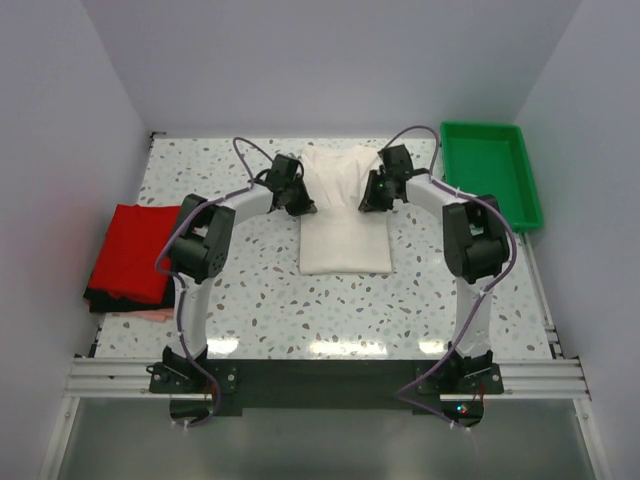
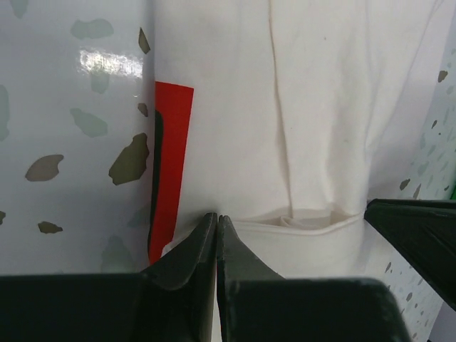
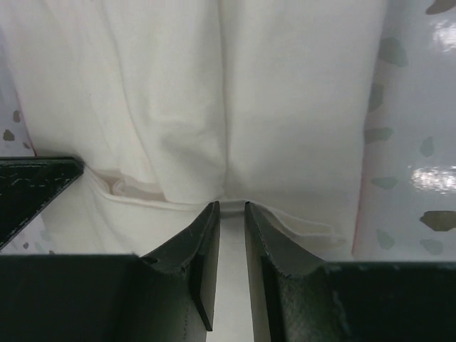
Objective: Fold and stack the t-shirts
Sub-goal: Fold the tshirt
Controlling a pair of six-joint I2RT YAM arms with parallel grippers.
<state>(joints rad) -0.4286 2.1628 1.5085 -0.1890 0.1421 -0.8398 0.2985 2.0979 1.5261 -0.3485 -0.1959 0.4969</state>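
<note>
The cream-white t-shirt (image 1: 345,235) is lying folded on the counter (image 1: 260,300), centred and reaching toward 12 o'clock. The left gripper (image 1: 303,207) is pinching its 10 o'clock edge, jaws closed on the cloth, while the right gripper (image 1: 367,203) is straddling a fold at 2 o'clock, jaws narrowly apart; whether it is clamping cannot be told. A red t-shirt (image 1: 135,250) is sitting at the counter's 9 o'clock edge, a green tray (image 1: 485,170) at 2 o'clock.
</note>
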